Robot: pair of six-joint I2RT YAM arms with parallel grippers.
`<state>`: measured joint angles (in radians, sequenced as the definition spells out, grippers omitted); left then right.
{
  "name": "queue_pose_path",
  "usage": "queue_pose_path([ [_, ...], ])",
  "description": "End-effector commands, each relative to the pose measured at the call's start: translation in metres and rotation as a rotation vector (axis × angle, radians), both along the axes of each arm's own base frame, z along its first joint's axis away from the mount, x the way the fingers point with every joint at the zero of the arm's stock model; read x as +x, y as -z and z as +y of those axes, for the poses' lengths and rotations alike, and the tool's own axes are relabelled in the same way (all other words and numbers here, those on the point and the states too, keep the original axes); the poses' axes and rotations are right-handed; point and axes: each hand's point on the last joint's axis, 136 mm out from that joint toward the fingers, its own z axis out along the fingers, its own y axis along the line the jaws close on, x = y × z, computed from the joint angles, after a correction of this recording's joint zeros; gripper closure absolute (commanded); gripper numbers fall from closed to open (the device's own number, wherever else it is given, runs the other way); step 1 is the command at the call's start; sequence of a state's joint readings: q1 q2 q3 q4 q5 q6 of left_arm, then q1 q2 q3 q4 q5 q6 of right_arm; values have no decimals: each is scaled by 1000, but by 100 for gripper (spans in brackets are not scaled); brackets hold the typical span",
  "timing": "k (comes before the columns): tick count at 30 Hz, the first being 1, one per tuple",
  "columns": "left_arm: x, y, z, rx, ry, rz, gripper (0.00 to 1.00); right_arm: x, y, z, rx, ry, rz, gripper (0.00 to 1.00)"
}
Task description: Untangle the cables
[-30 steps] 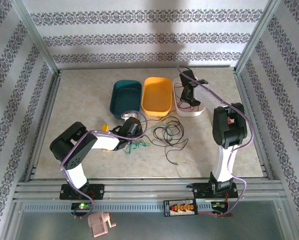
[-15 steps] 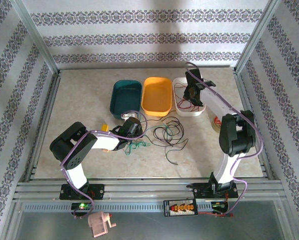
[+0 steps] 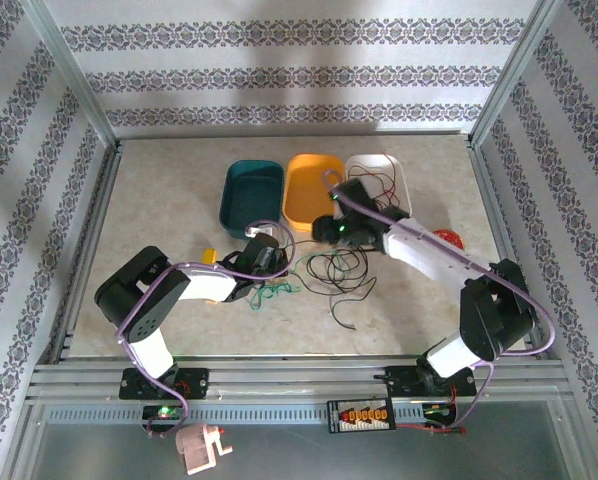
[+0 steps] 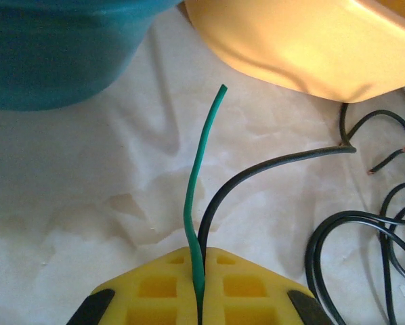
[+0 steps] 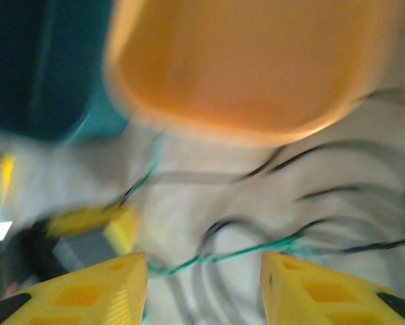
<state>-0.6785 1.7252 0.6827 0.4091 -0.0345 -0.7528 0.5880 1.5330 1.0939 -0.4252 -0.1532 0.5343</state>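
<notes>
While the left gripper (image 4: 199, 271) pinches a green cable (image 4: 204, 149) and the right gripper (image 5: 204, 271) hangs spread, the light, limp cables (image 3: 331, 266) tangled near the orange bin (image 3: 314, 185) seem best gripped near a loose end.

The left arm sits folded at lower left of the top view, the left gripper (image 3: 262, 255) with jaws pinched on a green cable (image 4: 201, 169). The right arm reaches from lower right to centre, the right gripper (image 3: 331, 228) with jaws apart.
</notes>
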Motion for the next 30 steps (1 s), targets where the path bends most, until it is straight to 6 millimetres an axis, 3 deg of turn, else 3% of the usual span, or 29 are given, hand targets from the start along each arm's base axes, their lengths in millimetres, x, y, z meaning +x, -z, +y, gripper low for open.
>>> queue_pose_path([
  [1,3,-19,-3,-61,6,-49,100,-28,16,30,66,-170,58,52],
  [12,2,-50,-1,-107,-2,-110,100,-16,42,52,171,-187,206,53],
  [19,1,-53,-5,-127,8,-115,100,1,38,65,249,-143,183,57],
  [20,0,-52,-6,-129,8,-112,100,3,36,67,254,-138,177,60],
  [22,-1,-50,-6,-129,7,-109,100,7,37,67,247,-119,167,75],
  [24,-1,-48,-3,-131,-7,-104,100,11,39,63,227,-93,150,96],
  [25,-1,-48,-2,-132,-17,-103,100,12,41,60,213,-80,146,100],
  [30,-4,-38,11,-122,-78,-84,100,13,40,37,161,-17,104,100],
])
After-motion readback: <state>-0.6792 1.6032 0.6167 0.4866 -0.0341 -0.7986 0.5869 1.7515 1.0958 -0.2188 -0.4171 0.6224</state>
